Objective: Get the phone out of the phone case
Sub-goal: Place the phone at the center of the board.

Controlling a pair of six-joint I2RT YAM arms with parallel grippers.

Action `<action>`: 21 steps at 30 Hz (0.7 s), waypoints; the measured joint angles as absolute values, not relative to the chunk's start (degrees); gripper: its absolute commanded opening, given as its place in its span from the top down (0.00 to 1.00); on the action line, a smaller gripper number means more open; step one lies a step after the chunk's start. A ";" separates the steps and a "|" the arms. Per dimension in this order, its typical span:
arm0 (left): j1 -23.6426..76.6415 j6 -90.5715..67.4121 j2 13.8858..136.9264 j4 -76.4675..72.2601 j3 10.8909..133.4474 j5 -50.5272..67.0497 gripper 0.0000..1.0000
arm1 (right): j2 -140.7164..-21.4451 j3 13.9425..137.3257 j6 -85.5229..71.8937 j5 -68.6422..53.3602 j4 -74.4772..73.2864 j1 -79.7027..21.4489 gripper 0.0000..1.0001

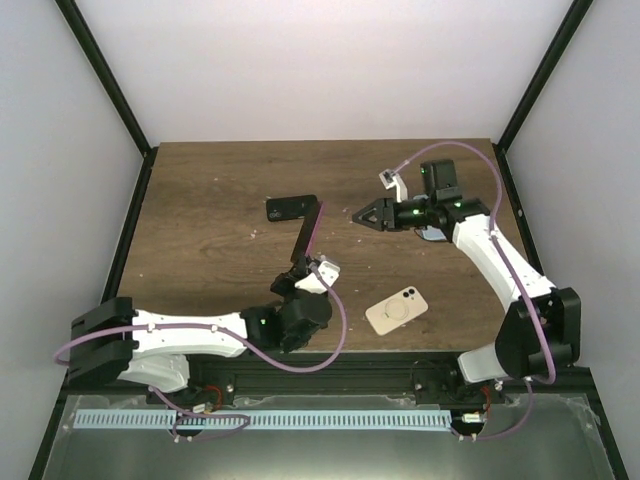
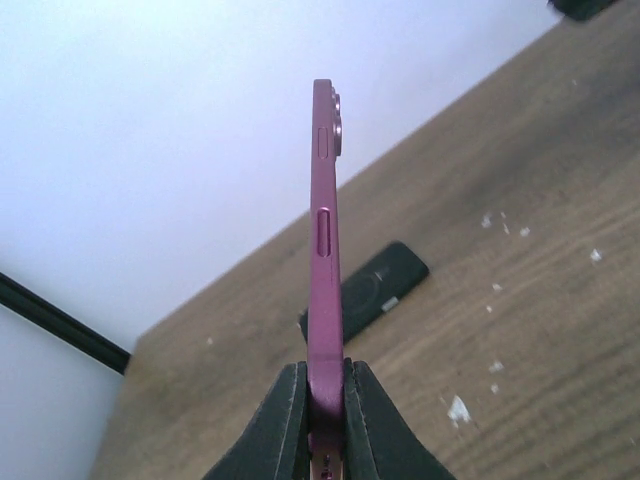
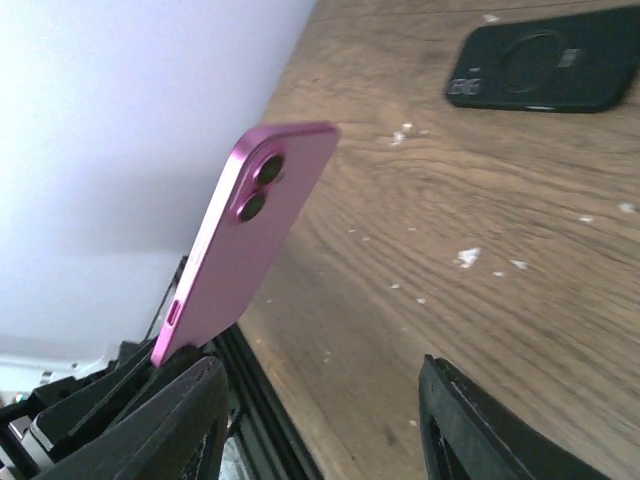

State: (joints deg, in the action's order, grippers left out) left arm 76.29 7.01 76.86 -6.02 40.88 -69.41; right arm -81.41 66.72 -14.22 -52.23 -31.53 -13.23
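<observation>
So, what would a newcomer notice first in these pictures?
The magenta phone catches the eye first: the left end effector, shut on its lower end, holds it roughly level, a long edge down, above the middle of the table. Behind it a black case lies flat, and the right end effector hangs open to the phone's right.

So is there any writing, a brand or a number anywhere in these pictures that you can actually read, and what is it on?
No text can be read in any view.
black phone case: a small pale mark near one end, too blurred to read.
pink phone, clamped in the left gripper: no lettering visible.
cream case: too small to tell.
</observation>
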 measured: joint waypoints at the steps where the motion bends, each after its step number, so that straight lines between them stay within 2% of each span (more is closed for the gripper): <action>1: 76.27 9.82 76.82 -8.40 40.80 -69.93 1.00 | -81.17 66.72 -14.76 -52.53 -31.00 -14.09 0.45; 13: 75.68 31.46 80.09 -24.05 42.74 -74.08 1.00 | -79.99 72.07 -22.55 -53.87 -24.73 -20.97 0.41; 19: 75.68 37.65 82.83 -27.27 45.71 -74.83 1.00 | -84.01 72.49 -25.56 -53.82 -23.75 -22.04 0.49; 21: 75.68 39.62 83.85 -28.51 46.37 -74.83 1.00 | -85.36 73.30 -26.37 -53.63 -23.88 -22.90 0.57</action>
